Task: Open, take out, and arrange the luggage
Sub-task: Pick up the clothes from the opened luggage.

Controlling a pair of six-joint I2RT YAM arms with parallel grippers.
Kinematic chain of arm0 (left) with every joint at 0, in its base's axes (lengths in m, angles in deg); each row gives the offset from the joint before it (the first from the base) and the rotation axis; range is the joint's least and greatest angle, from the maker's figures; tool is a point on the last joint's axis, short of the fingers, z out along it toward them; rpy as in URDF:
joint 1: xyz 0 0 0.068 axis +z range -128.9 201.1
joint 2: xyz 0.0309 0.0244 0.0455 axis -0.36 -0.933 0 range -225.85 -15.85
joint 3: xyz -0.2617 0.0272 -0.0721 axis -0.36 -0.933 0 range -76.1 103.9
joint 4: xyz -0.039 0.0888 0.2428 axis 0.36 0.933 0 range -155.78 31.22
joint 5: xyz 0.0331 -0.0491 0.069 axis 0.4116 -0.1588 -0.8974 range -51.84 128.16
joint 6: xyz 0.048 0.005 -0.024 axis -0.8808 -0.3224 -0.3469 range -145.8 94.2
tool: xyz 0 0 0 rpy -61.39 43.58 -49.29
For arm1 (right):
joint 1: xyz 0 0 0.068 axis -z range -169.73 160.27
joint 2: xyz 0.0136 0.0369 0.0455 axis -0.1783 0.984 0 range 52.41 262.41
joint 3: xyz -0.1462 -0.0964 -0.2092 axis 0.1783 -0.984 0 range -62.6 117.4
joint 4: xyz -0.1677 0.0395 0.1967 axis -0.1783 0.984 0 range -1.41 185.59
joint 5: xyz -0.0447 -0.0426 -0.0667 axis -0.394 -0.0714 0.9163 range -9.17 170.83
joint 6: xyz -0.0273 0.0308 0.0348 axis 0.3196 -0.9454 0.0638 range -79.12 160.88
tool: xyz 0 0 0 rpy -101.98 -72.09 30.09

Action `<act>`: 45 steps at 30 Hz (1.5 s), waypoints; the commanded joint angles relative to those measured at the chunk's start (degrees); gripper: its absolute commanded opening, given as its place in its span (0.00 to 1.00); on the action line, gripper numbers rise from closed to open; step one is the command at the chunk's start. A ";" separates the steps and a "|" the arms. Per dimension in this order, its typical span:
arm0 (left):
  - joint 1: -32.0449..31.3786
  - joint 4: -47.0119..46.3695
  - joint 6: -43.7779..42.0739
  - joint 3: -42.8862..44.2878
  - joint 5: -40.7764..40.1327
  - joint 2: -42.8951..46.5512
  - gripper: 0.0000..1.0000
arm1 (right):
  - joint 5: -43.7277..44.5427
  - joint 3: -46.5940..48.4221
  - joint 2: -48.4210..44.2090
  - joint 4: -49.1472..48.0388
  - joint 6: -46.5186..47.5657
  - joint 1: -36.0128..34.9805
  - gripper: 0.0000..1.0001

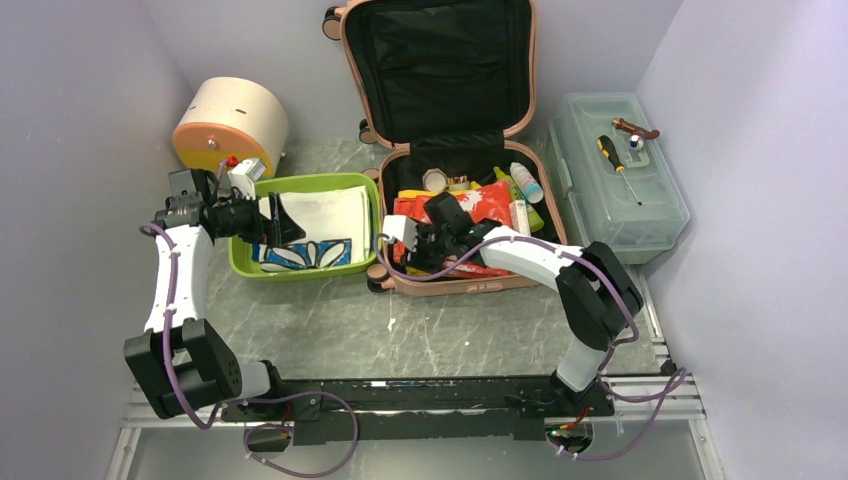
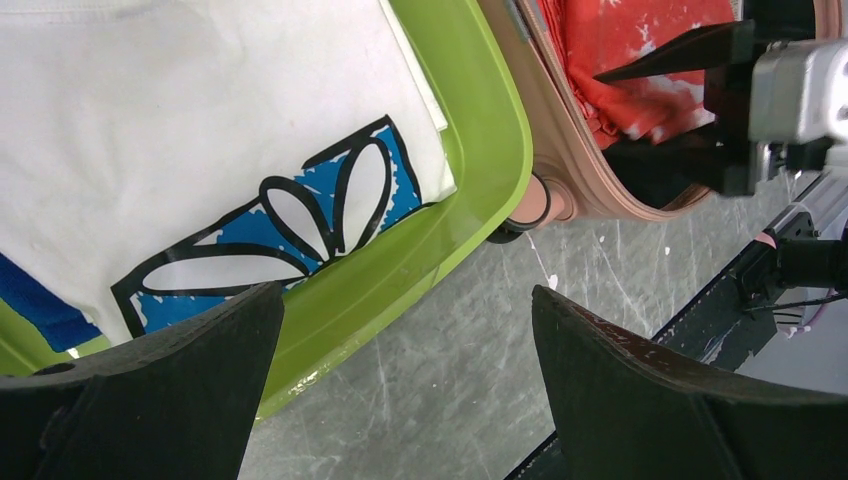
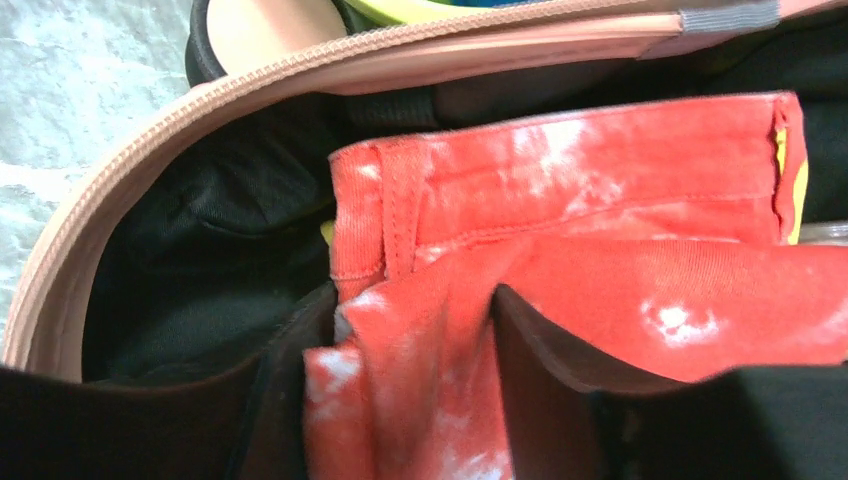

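Observation:
The salmon-pink luggage [image 1: 437, 12] lies open at the back middle, its black-lined lid upright. A red and white mottled cloth [image 1: 485, 203] lies on top of the things in its lower half. My right gripper [image 1: 402, 238] reaches into the luggage's near left corner. In the right wrist view its jaws [image 3: 415, 300] stand apart with a loose fold of the red cloth [image 3: 600, 180] between them, next to the pink zip rim [image 3: 300, 80]. My left gripper [image 1: 292, 222] is wide open and empty [image 2: 405, 300], above the green bin's [image 2: 480, 170] middle.
The green bin [image 1: 300, 183] holds a white cloth with a blue flower print [image 1: 322, 225]. A cream round box [image 1: 230, 125] stands back left. A translucent toolbox [image 1: 655, 215] at right carries a screwdriver [image 1: 620, 168]. Bottles [image 1: 525, 182] and a tape roll [image 1: 435, 180] lie in the luggage. Walls close both sides.

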 commanded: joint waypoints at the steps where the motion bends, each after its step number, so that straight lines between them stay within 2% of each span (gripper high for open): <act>1: 0.68 -1.52 -0.86 -0.63 2.75 0.73 0.99 | 5.04 2.82 2.57 0.86 1.74 -2.05 0.68; 6: 0.85 -1.53 -0.91 -0.65 3.27 0.32 0.99 | 5.82 2.84 4.02 -1.05 0.46 -2.15 0.97; 8: 0.97 -1.43 -0.95 -0.59 3.39 0.27 0.99 | 6.01 3.75 5.10 -1.17 -0.03 -2.16 1.00; 14: 1.45 -1.52 -0.80 -0.72 3.66 0.72 0.99 | 8.82 5.52 9.10 -2.47 0.10 -2.59 0.99; 16: 1.61 -1.52 -0.78 -0.72 3.97 0.70 1.00 | 9.40 5.50 9.51 -2.86 -0.18 -2.59 0.95; 18: 1.84 -1.44 -0.77 -0.75 4.34 0.67 0.99 | 9.42 5.02 8.86 -3.26 -0.35 -2.60 0.84; 24: 2.12 -1.34 -0.52 -0.57 4.81 0.25 1.00 | 8.98 4.06 4.37 -4.06 -1.15 -1.65 0.33; 26: 2.12 -1.35 -0.51 -0.42 4.77 0.21 1.00 | 8.83 4.13 2.65 -4.37 -1.90 -0.75 0.12; 28: 2.18 -1.75 -0.12 -0.20 3.69 0.42 0.99 | 8.08 4.05 1.05 -4.72 -2.49 0.47 0.01; 33: 2.12 -3.24 2.01 1.28 0.20 0.10 1.00 | 3.71 3.89 -2.60 -5.77 -5.60 5.06 0.00; 38: 1.38 -2.67 4.09 6.34 -1.24 -2.60 0.99 | -2.98 4.76 -4.05 -5.34 -9.17 10.26 0.00; 45: -6.25 0.03 7.04 18.31 -6.52 -9.61 0.99 | -12.82 5.66 -3.17 -3.99 -11.36 14.38 0.00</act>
